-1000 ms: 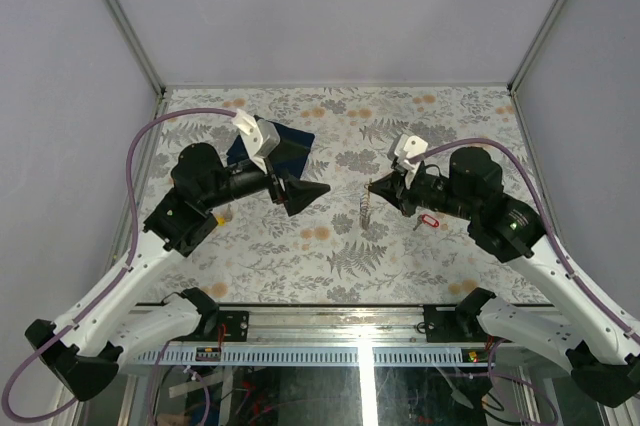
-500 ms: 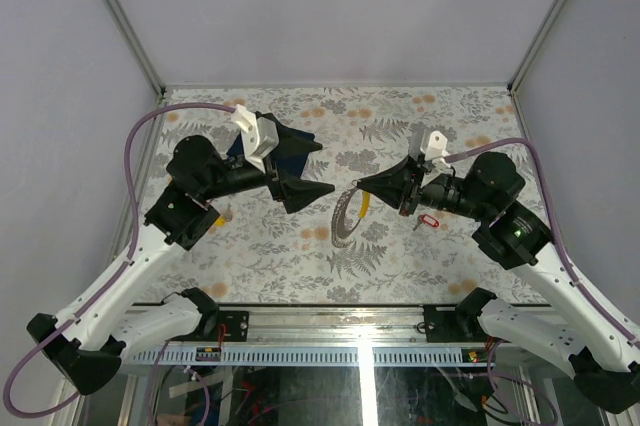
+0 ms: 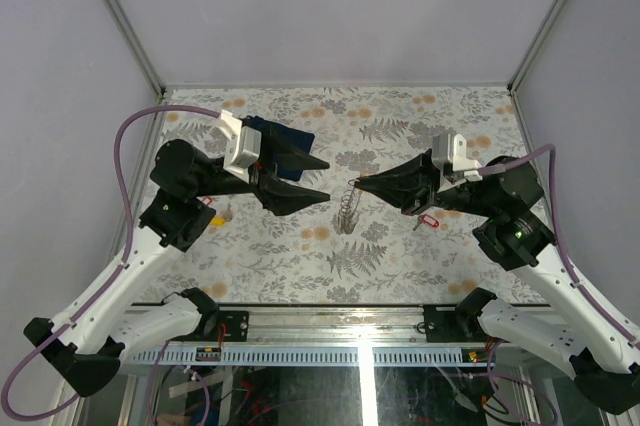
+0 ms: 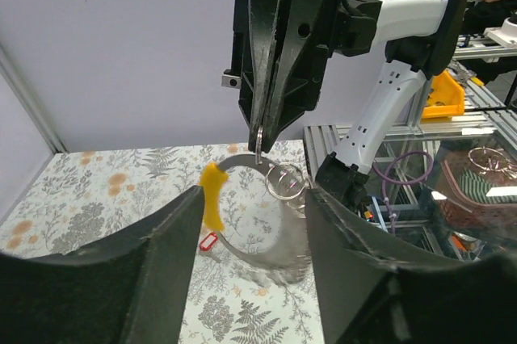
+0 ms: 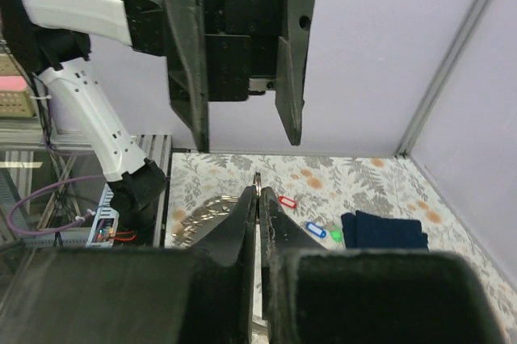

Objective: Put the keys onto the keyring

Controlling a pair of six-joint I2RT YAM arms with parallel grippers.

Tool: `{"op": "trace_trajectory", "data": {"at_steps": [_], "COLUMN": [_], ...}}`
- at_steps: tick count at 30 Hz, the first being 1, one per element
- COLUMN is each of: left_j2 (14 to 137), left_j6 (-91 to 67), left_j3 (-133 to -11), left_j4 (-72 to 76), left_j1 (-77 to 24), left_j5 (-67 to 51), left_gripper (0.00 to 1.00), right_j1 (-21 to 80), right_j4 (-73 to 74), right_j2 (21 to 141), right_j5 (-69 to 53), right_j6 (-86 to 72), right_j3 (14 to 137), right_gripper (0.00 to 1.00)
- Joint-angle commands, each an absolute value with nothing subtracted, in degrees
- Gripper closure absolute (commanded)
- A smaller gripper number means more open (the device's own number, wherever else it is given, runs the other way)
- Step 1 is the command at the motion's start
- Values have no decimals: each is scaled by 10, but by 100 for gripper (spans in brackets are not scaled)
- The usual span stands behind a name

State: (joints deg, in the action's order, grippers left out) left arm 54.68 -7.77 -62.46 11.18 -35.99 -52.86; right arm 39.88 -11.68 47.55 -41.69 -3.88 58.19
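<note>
Beside the left gripper (image 3: 329,178), blue cloth (image 3: 290,132); right gripper (image 3: 357,184) pinches keyring (image 3: 346,208).

No legible text, label, brand, number or sign on anything in the three views.

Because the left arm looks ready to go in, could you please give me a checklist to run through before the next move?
1. The right hand is shut on the keyring: ok.
2. The left hand is open and holds nothing: ok.
3. The left hand is apart from the keyring: ok.
4. The yellow key hangs on the keyring: ok, as far as it shows.
5. The red key, blue key and green key are on the keyring: not ok, they lie on the table.
6. Where the keyring's opening sits: cannot tell.
</note>
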Motion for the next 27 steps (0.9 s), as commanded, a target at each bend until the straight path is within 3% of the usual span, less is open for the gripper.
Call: {"op": "trace_trajectory", "data": {"at_steps": [1, 6, 16, 27], "left_j2": [550, 559, 585, 589], "left_j6": [-112, -143, -170, -165], "left_j3": [-638, -636, -628, -623], "left_j4": [187, 230, 276, 281], "left_j1": [-363, -364, -388, -401], "left_j5": [-548, -551, -540, -525], "left_gripper": [48, 57, 57, 71], "right_j1": [403, 403, 403, 403], "right_j4": [-194, -206, -267, -294], "right_j2": [472, 477, 494, 505], "right_j5": [-452, -459, -455, -458], "right_j6": [-43, -46, -68, -83], "right_j3": [591, 594, 586, 583], "right_gripper": [100, 100, 100, 100]}}
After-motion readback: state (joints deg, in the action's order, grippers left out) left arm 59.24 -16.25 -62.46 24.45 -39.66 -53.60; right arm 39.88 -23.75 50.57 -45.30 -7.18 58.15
